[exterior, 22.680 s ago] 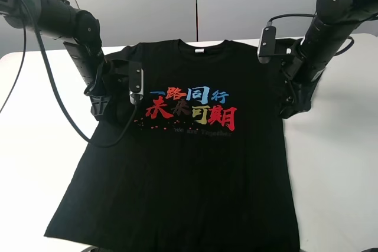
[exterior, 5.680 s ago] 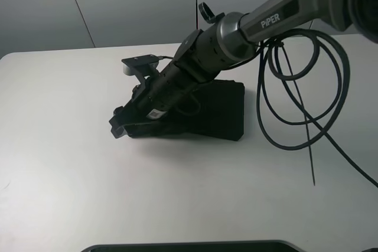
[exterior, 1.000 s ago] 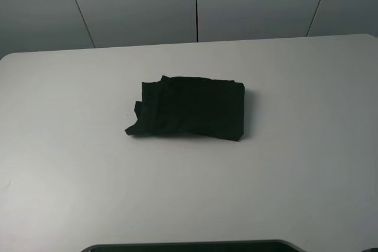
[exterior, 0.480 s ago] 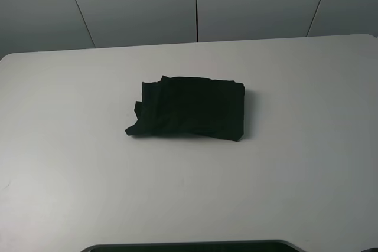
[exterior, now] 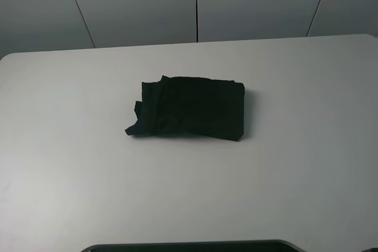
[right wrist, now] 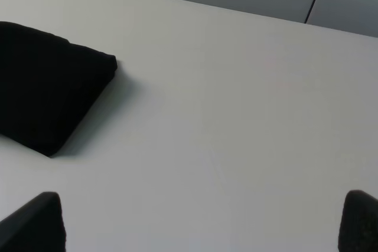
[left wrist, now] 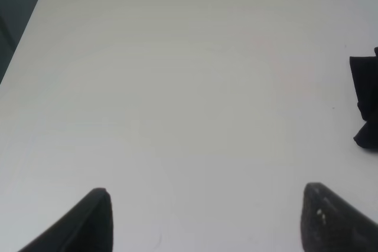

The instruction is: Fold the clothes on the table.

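Now the black T-shirt (exterior: 190, 108) lies folded into a compact, roughly rectangular bundle near the middle of the white surface (exterior: 71, 163). Seen from the high camera, its right-hand edge is straight and neat, while the opposite end is ragged, with a small flap of cloth poking out at the near corner. No print or label shows; only plain black cloth faces up. Nothing touches the shirt.

Neither arm shows in the high view. The left claw (left wrist: 207, 219) hangs over bare surface well apart from the shirt, its two dark fingertips (left wrist: 91, 222) spread wide with nothing between them; only the ragged end of the shirt (left wrist: 366, 110) peeks in at the edge of that wrist view. The right claw (right wrist: 201, 222) likewise stands apart and empty, its fingertips (right wrist: 35, 222) at the picture's two lower corners, with the shirt's neat end (right wrist: 47, 87) lying near it but clear of it.
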Robot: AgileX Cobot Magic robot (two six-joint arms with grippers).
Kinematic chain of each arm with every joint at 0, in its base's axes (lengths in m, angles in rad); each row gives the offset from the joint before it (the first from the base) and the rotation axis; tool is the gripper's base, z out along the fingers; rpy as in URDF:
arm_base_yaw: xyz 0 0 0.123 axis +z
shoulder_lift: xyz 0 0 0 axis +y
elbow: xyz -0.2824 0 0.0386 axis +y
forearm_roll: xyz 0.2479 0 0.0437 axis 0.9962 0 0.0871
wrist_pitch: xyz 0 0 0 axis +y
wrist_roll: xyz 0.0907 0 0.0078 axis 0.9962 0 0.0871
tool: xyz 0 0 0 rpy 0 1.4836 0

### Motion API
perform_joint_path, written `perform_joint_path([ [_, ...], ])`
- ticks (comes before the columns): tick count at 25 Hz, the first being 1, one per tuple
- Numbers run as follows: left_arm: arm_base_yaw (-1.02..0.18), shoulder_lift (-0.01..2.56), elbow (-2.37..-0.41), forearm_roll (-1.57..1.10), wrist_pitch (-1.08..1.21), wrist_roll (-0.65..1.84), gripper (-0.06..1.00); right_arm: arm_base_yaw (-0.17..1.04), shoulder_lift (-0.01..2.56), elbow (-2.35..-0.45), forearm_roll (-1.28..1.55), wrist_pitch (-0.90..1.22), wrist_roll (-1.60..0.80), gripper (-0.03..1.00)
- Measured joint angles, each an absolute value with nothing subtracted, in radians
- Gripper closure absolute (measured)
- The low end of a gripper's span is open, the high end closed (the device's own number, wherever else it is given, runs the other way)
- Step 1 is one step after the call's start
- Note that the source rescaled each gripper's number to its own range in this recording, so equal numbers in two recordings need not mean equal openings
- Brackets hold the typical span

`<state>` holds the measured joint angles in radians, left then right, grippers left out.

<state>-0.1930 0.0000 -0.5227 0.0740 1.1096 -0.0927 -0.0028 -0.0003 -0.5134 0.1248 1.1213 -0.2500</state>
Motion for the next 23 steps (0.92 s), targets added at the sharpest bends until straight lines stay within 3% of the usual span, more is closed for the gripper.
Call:
perform_joint_path([
  [23, -0.193, 0.0, -0.523, 0.075, 1.11, -0.093, 0.09, 0.0, 0.0, -0.513, 0.125, 1.123, -0.25, -0.03],
])
